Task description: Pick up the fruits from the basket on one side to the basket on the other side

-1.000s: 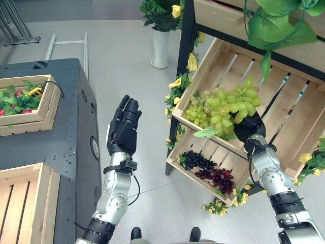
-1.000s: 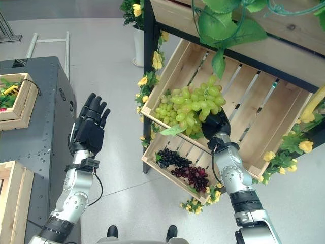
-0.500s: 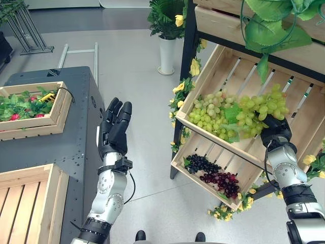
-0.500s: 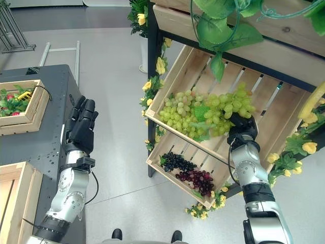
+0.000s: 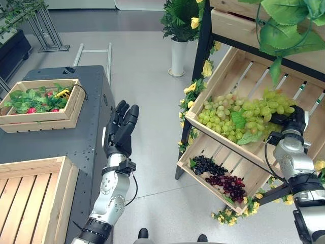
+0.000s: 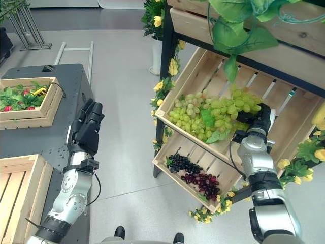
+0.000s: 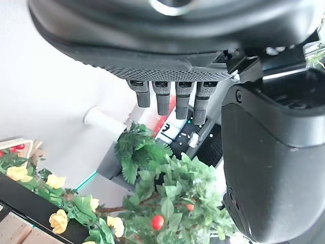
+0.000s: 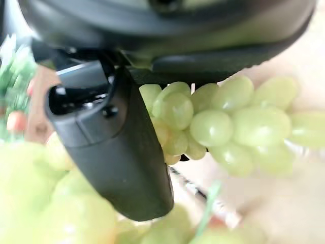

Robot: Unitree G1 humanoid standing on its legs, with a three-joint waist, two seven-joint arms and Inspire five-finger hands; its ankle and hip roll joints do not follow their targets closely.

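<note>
A heap of green grapes (image 5: 228, 114) lies in the upper slanted wooden crate (image 5: 238, 71) of a rack on my right. My right hand (image 5: 293, 121) is at the heap's right end, shut on one green bunch (image 8: 223, 127), which shows between its thumb and palm in the right wrist view. The lower crate (image 5: 203, 147) holds dark grapes (image 5: 205, 165) and red grapes (image 5: 231, 184). My left hand (image 5: 121, 136) is raised over the floor beside the grey table, open with straight fingers (image 7: 167, 94) and holding nothing.
On my left a grey table (image 5: 76, 142) carries a bare wooden crate (image 5: 30, 198) at the near end and a crate of greens (image 5: 38, 122) farther back. Yellow flowers trim the rack's dark post (image 5: 195, 84). A white vase (image 5: 177, 58) stands on the floor behind.
The camera has shifted. My right hand has moved to the right along the upper crate with the green bunch in it. The left hand keeps its raised, open pose.
</note>
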